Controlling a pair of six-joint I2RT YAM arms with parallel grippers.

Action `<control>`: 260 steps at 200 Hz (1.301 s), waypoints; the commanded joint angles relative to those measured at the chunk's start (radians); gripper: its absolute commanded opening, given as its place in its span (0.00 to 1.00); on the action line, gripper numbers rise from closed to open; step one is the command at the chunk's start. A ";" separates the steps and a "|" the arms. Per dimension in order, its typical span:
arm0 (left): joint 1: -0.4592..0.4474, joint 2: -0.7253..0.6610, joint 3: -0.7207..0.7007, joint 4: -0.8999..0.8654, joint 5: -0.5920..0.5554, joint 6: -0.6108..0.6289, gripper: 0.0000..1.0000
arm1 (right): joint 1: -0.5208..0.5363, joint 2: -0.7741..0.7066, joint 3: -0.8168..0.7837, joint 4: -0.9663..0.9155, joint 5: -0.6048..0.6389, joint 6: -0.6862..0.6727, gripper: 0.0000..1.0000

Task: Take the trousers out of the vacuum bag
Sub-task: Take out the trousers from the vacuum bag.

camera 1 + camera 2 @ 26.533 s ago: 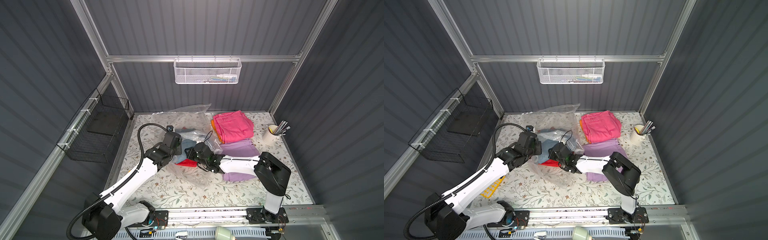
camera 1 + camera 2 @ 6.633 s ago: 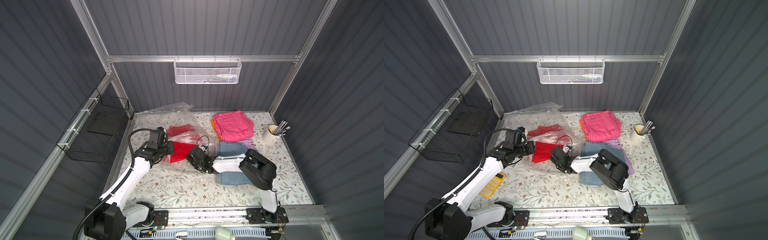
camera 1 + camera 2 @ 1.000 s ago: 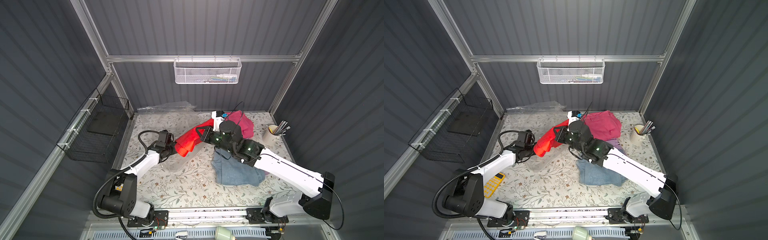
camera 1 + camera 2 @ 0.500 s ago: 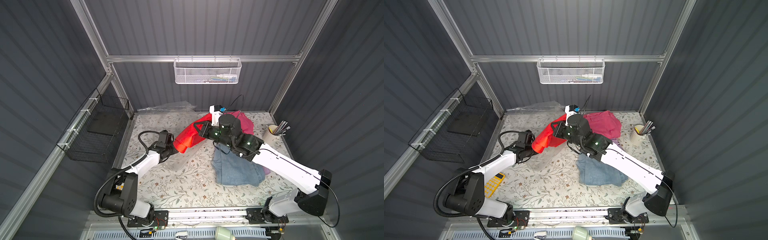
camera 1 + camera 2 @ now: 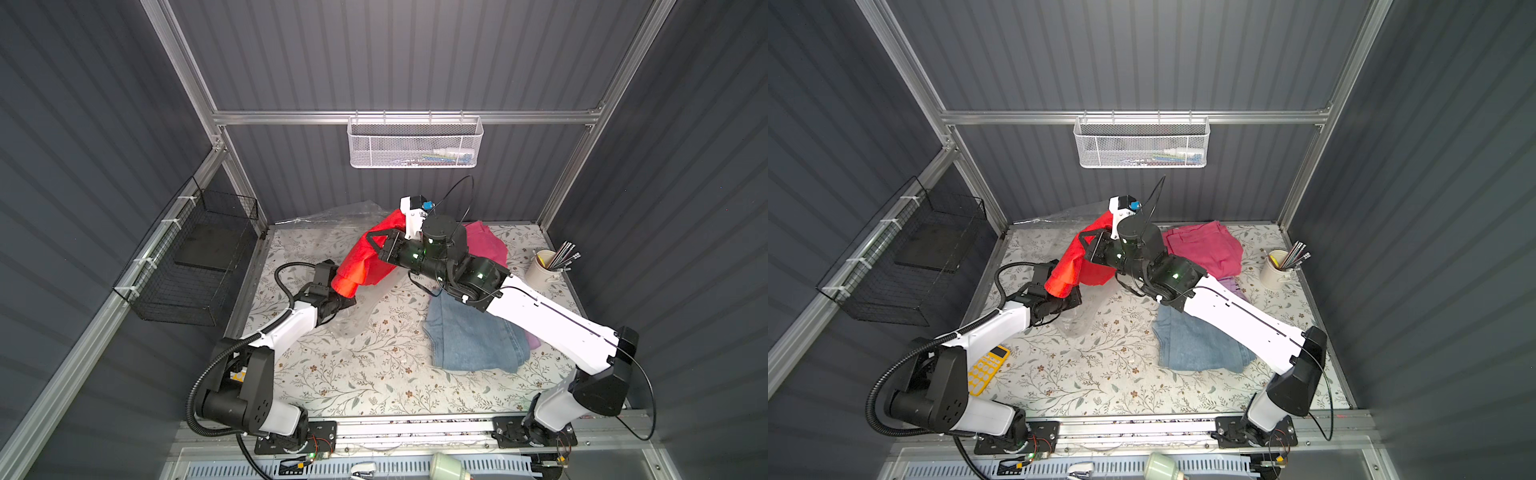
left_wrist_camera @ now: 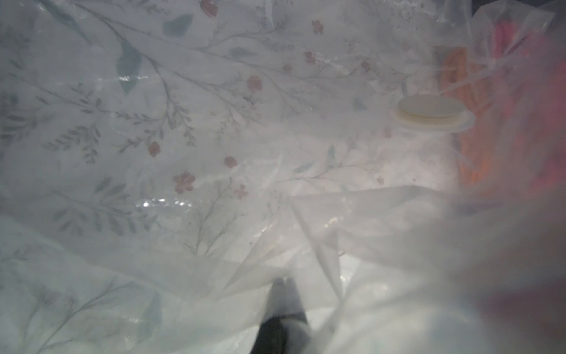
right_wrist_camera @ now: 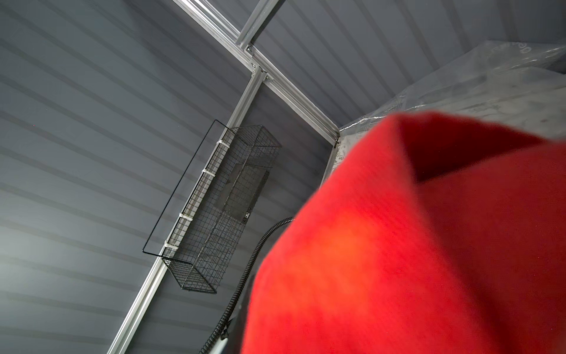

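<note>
**Enclosure.** Grey ribbed walls on an aluminium frame. The bench [image 5: 374, 374] is covered with a floral-print cloth.

**Red trousers** [image 5: 361, 257]. Held raised above the bench, just left of frame centre in both top views. The upper fold is clamped in the right hand [image 5: 382, 247], whose fingertips are buried in the cloth. The lower end hangs free above the left arm's wrist.

**Vacuum bag** [image 5: 355, 326]. Laid crumpled on the bench, left of centre, below the red trousers. Its far edge is propped against the back wall. A fold of the film is pinched in the left hand [image 5: 343, 302]. In the left wrist view the fingertips [image 6: 283, 286] are shown pressed together on the film. The white valve disc [image 6: 428, 115] is seen through the plastic there.

**Light blue trousers** [image 5: 469, 340]. Spread on the bench, lower right of centre, partly covered by the right arm.

**Hot pink trousers** [image 5: 486, 245]. Folded, upper right of centre, behind the right arm.

**Lilac trousers** [image 5: 1235, 286]. Only an edge is shown, between the pink and light blue pieces.

**Other items.**
- A cup of pencils [image 5: 542, 270] is placed at the bench's right edge.
- A white mesh basket [image 5: 415, 143] is hung on the back wall, upper centre.
- A black wire basket [image 5: 195, 266] is fixed to the left wall.
- A yellow calculator [image 5: 986, 370] is seen at lower left in a top view.
</note>
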 commanded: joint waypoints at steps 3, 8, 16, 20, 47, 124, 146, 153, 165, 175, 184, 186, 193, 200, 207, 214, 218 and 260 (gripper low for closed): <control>-0.004 -0.063 -0.024 -0.008 0.062 -0.004 0.00 | 0.011 -0.104 -0.038 0.231 0.008 -0.011 0.00; -0.005 -0.074 -0.026 -0.010 0.062 -0.003 0.00 | 0.008 -0.118 -0.065 0.238 0.020 -0.007 0.00; -0.005 -0.092 -0.025 -0.017 0.060 0.003 0.00 | 0.000 -0.140 -0.111 0.255 0.030 0.011 0.00; -0.005 -0.100 -0.022 -0.023 0.058 0.009 0.00 | -0.003 -0.151 -0.133 0.266 0.031 0.021 0.00; -0.003 -0.156 -0.007 -0.052 0.043 0.029 0.00 | -0.015 -0.194 -0.245 0.291 0.043 0.057 0.00; -0.005 -0.190 0.005 -0.069 0.051 0.023 0.00 | -0.018 -0.199 -0.343 0.377 -0.044 0.137 0.00; -0.004 -0.188 -0.001 -0.069 0.053 0.021 0.00 | -0.015 -0.171 -0.306 0.401 -0.067 0.138 0.00; -0.004 -0.190 -0.001 -0.068 0.054 0.020 0.00 | -0.016 -0.163 -0.296 0.409 -0.073 0.138 0.00; -0.004 -0.192 -0.004 -0.071 0.053 0.019 0.00 | -0.015 -0.151 -0.280 0.428 -0.082 0.137 0.00; -0.005 -0.194 -0.007 -0.070 0.051 0.019 0.00 | -0.015 -0.145 -0.263 0.437 -0.089 0.136 0.00; -0.005 -0.194 -0.007 -0.073 0.049 0.021 0.00 | -0.017 -0.144 -0.247 0.440 -0.092 0.128 0.00; -0.005 -0.195 -0.007 -0.074 0.049 0.021 0.00 | -0.017 -0.144 -0.243 0.440 -0.092 0.126 0.00; -0.005 -0.194 -0.005 -0.078 0.048 0.023 0.00 | -0.017 -0.147 -0.234 0.440 -0.094 0.122 0.00; -0.005 -0.194 -0.003 -0.081 0.047 0.026 0.00 | -0.017 -0.151 -0.229 0.444 -0.096 0.115 0.00; -0.005 -0.194 -0.003 -0.080 0.045 0.027 0.00 | -0.017 -0.159 -0.227 0.443 -0.096 0.106 0.00; -0.005 -0.194 -0.003 -0.080 0.044 0.028 0.00 | -0.021 -0.169 -0.226 0.439 -0.094 0.097 0.00; -0.005 -0.194 -0.003 -0.080 0.042 0.030 0.00 | -0.022 -0.177 -0.228 0.436 -0.091 0.092 0.00; -0.005 -0.194 -0.014 -0.086 0.029 0.033 0.00 | -0.100 -0.284 -0.352 0.426 -0.066 0.097 0.00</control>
